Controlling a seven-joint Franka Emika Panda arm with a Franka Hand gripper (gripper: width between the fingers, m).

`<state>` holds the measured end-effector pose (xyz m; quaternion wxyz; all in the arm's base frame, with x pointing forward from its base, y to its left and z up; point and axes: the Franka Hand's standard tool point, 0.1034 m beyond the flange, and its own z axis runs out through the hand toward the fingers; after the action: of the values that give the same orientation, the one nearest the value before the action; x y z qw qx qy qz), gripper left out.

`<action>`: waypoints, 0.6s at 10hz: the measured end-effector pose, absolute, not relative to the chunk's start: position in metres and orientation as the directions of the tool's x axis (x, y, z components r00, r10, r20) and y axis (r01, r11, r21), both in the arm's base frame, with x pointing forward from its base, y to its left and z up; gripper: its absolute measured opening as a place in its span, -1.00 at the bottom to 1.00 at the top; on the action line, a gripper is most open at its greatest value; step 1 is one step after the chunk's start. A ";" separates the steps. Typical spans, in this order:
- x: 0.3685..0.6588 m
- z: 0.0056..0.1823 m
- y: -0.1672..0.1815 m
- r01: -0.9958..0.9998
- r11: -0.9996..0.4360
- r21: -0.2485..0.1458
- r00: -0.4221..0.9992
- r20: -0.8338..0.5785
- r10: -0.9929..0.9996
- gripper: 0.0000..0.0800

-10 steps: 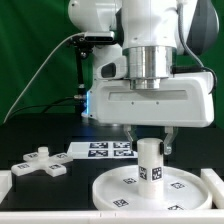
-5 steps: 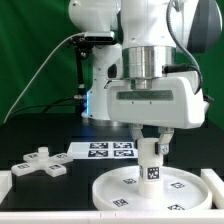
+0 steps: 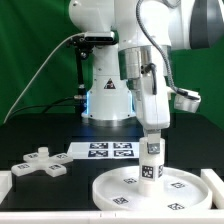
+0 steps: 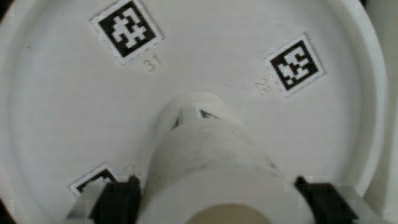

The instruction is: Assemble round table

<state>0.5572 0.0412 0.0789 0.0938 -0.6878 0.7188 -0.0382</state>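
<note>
The white round disc (image 3: 110, 190) lies flat at the front of the table, tags up. The short thick leg (image 3: 152, 160) stands upright on its middle. My gripper (image 3: 153, 147) hangs straight down over the leg's top, one finger on each side. In the wrist view the leg (image 4: 214, 160) fills the space between the dark fingers (image 4: 118, 200), and my gripper (image 4: 217, 202) is closed on the leg. The disc (image 4: 71, 100) spreads out below. The cross-shaped foot piece (image 3: 40, 162) lies loose at the exterior view's left.
The marker board (image 3: 105, 150) lies flat behind the disc. A white rail (image 3: 8, 178) edges the table's front left. The robot's base (image 3: 105, 95) stands at the back, before a green backdrop.
The hand has turned about its vertical axis from broadside to edge-on over the leg. The fingers have stayed closed on the leg's sides. The leg stays upright on the disc.
</note>
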 end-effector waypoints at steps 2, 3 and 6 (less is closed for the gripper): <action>0.558 0.079 0.042 -0.983 -0.013 -0.186 0.026 -0.071 -0.997 0.50; 0.562 0.082 0.044 -0.973 -0.134 -0.186 0.147 -0.061 -0.987 0.59; 0.564 0.082 0.051 -0.849 -0.500 -0.170 0.511 -0.023 -0.859 0.62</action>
<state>0.5643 0.0505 0.0817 0.0800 -0.8655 0.4934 -0.0323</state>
